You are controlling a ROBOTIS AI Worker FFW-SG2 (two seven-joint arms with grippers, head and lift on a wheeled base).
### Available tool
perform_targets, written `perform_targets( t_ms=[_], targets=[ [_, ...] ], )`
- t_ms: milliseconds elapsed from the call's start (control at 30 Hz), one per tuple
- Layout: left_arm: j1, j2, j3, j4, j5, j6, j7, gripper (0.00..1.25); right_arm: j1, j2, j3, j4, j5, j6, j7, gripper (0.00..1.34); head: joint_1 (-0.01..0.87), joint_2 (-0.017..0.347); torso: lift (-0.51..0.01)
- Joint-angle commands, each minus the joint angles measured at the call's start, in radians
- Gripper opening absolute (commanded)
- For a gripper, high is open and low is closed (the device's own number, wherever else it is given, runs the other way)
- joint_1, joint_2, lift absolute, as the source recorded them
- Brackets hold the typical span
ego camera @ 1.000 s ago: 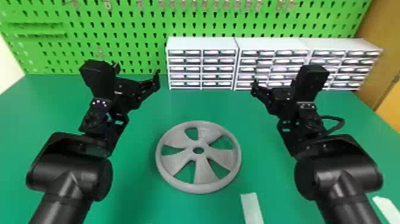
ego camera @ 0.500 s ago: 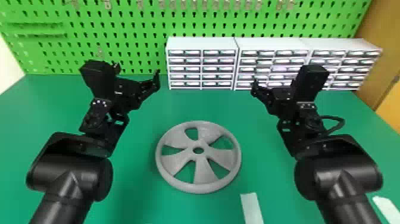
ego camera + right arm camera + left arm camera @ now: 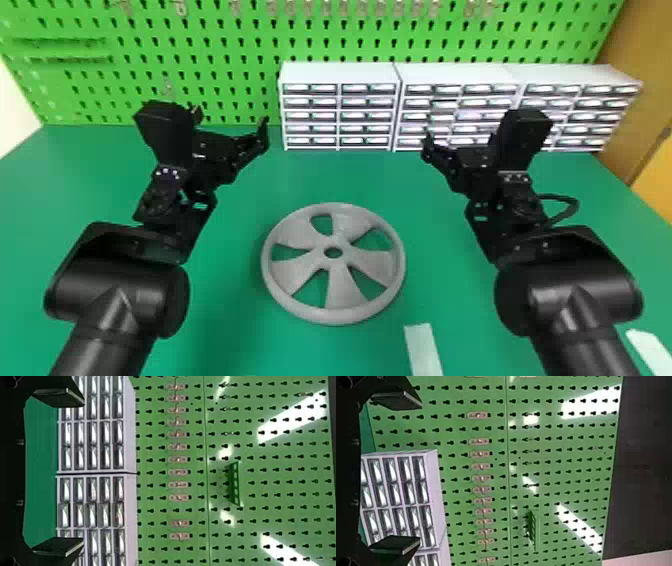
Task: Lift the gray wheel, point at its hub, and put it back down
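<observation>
White drawer cabinets, green pegboard.

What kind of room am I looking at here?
Probably a workshop or robotics lab: there's a green pegboard on the wall, small-drawer cabinets along the table's back, and two black robot arms over a gray wheel.

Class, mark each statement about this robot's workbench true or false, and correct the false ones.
1. The gray wheel lies flat on the green table. True.
2. The left gripper is gripping the wheel's rim. False: its fingers are open, away from the wheel.
3. The wheel's hub has a round hole in it. True.
4. The white drawer units stand between the robot and the wheel. False: they stand beyond the wheel, by the green pegboard.
5. The right gripper is open. True.
</observation>
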Motion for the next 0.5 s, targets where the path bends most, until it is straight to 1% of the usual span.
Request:
perform_targets(
  t_ms=[0, 467],
  targets=[
    [0.002, 0.0, 0.001, 0.001, -0.001, 0.002, 0.0, 1.15, 0.0, -0.003, 0.003, 0.0, 0.0, 0.0, 0.0, 1.26, 0.692, 0.048, -0.088],
    [0.0, -0.002, 0.001, 0.001, -0.001, 0.003, 0.0, 1.15, -0.003, 0.0, 0.004, 0.003, 0.0, 0.0, 0.0, 1.26, 0.692, 0.048, -0.088]
  ],
)
